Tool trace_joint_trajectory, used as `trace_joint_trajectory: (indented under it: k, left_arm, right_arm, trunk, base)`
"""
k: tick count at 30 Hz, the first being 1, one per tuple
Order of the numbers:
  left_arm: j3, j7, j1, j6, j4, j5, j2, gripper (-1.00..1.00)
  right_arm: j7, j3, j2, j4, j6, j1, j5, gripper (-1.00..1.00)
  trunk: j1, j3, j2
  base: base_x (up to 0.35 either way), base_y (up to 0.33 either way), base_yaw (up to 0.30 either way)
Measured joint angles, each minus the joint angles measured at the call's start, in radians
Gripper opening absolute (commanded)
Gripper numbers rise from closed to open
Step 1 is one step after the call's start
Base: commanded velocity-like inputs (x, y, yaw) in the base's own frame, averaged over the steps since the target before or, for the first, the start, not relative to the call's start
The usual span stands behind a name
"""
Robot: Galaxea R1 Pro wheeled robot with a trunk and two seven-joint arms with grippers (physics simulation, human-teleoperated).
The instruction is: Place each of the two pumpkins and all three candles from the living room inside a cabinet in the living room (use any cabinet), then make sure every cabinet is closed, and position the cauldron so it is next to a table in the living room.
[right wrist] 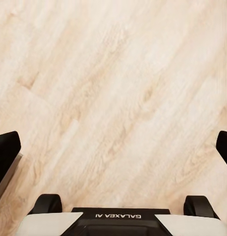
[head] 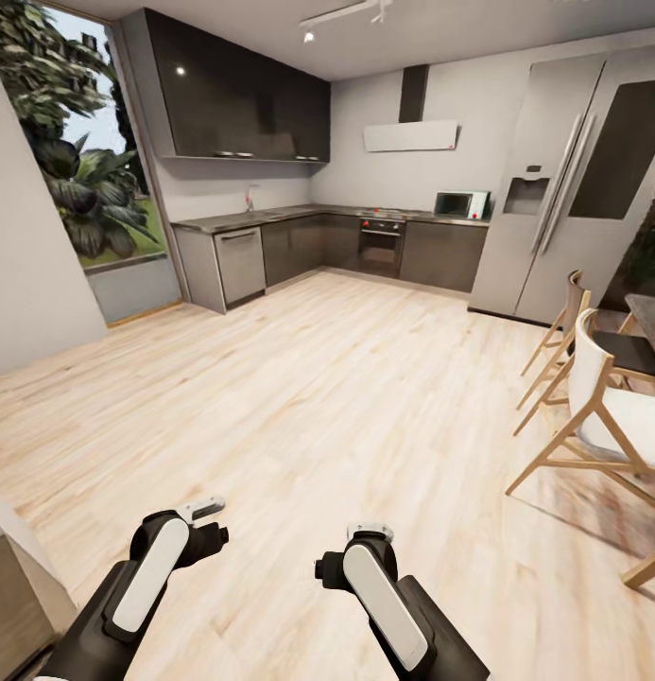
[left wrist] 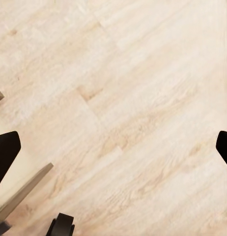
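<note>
The pumpkins, candles, cauldron, cabinet and table are out of view. I face a kitchen across a pale wooden floor (head: pixel 318 397). Both arms hang low in front of me. My left gripper (head: pixel 204 513) and right gripper (head: pixel 370 532) point down at the floor. In the left wrist view the left gripper (left wrist: pixel 113 147) is open, its dark fingertips (left wrist: pixel 5 155) far apart over bare planks. The right gripper (right wrist: pixel 113 147) is likewise open with nothing between its fingertips (right wrist: pixel 5 150).
Grey kitchen cabinets with a counter (head: pixel 299 216) and an oven (head: pixel 382 244) line the far wall. A steel fridge (head: pixel 554 208) stands at the right. Wooden chairs (head: pixel 601 397) and a dark dining table (head: pixel 653 326) crowd the right edge. A wall (head: pixel 34 284) is close on the left.
</note>
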Motion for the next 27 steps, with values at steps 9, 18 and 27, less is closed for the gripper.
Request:
trace_joint_trajectory:
  k: [9, 18, 27]
  left_arm:
    - [-0.001, 0.001, 0.0, -0.001, 0.007, 0.001, 0.001, 1.0]
    - [-0.024, 0.002, 0.0, -0.01, 0.071, -0.006, 0.002, 1.0]
    - [-0.121, 0.0, 0.0, -0.044, 0.102, -0.038, 0.001, 1.0]
  right_arm:
    - [0.0, -0.005, -0.002, -0.001, -0.001, 0.0, -0.013, 1.0]
    - [0.022, -0.06, -0.096, 0.012, -0.085, 0.0, -0.018, 1.0]
    - [0.168, -0.132, -0.163, 0.17, -0.184, 0.0, -0.014, 1.0]
  trunk:
    - [0.0, 0.0, 0.0]
    - [0.0, 0.0, 0.0]
    - [0.0, 0.0, 0.0]
  base:
    - [0.0, 0.0, -0.28]
    - [0.0, 0.0, -0.28]
    - [0.0, 0.0, -0.28]
